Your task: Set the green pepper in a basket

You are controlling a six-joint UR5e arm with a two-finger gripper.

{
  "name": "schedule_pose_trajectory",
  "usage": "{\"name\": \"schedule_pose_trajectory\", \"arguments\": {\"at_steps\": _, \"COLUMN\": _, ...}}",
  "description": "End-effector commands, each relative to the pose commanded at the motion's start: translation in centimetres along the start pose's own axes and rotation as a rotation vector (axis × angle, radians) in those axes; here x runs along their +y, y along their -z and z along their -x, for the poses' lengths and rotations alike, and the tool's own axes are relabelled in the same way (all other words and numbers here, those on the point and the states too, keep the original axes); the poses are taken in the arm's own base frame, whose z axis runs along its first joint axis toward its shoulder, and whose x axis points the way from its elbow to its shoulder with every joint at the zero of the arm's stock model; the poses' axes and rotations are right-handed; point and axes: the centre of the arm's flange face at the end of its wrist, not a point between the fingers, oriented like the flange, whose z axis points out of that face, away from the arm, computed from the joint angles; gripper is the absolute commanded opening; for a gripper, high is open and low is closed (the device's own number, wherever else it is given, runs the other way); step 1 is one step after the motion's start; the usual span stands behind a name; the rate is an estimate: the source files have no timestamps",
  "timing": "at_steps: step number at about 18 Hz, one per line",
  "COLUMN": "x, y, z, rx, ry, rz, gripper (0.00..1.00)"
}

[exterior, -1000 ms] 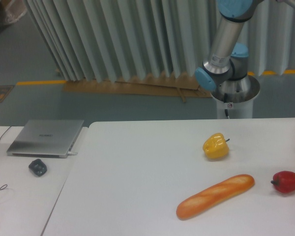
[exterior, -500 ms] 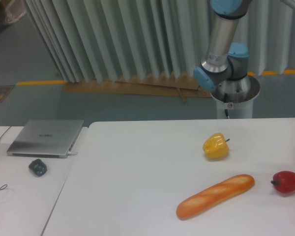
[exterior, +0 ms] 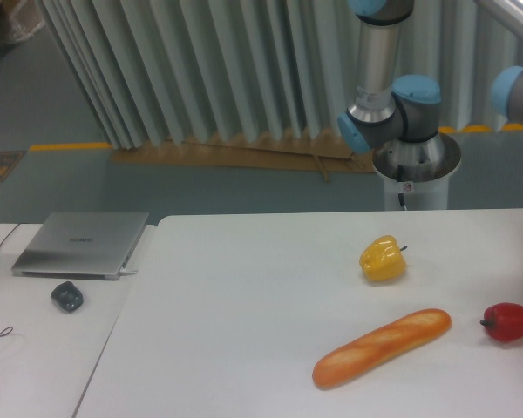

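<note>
- One arm only shows as base and links behind the table; its claw lies outside the frame, so we cannot tell its state.
- We find neither green pepper nor basket in this view.
- Nearest the base: yellow pepper, on its side.
- Further out: baguette lying diagonally; red pepper at right edge.
- Far left: closed laptop, lid lettering too blurred to read; dark mouse just in front.
</note>
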Motion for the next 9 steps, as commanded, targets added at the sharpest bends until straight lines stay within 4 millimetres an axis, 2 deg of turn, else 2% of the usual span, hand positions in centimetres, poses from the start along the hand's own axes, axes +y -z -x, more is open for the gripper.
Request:
{"name": "schedule_pose_trajectory", "arguments": {"at_steps": 2, "x": -2.2, "y": 0.1, "z": 0.0, "rx": 0.030, "ry": -0.021, "rz": -0.013, "gripper": 1.00}}
{"name": "schedule_pose_trajectory", "arguments": {"at_steps": 3, "x": -2.6, "y": 0.3, "z": -0.3, "rx": 0.041, "ry": -0.025, "rz": -0.019, "gripper": 1.00}}
{"name": "schedule_pose_trajectory", "arguments": {"at_steps": 6, "x": -3.0, "y": 0.0, "z": -1.1, "rx": 0.087, "ry": -0.030, "rz": -0.039, "gripper": 1.00}}
{"name": "schedule_pose_trajectory", "arguments": {"at_steps": 8, "x": -3.6, "y": -0.7, "z": -2.3, "rx": 0.110, "ry": -0.025, "rz": -0.052, "gripper": 1.00}}
{"name": "schedule_pose_trajectory", "arguments": {"at_steps": 9, "x": -4.0, "y": -0.3, "z": -2.9, "rx": 0.110, "ry": -0.024, "rz": -0.047, "gripper": 1.00}}
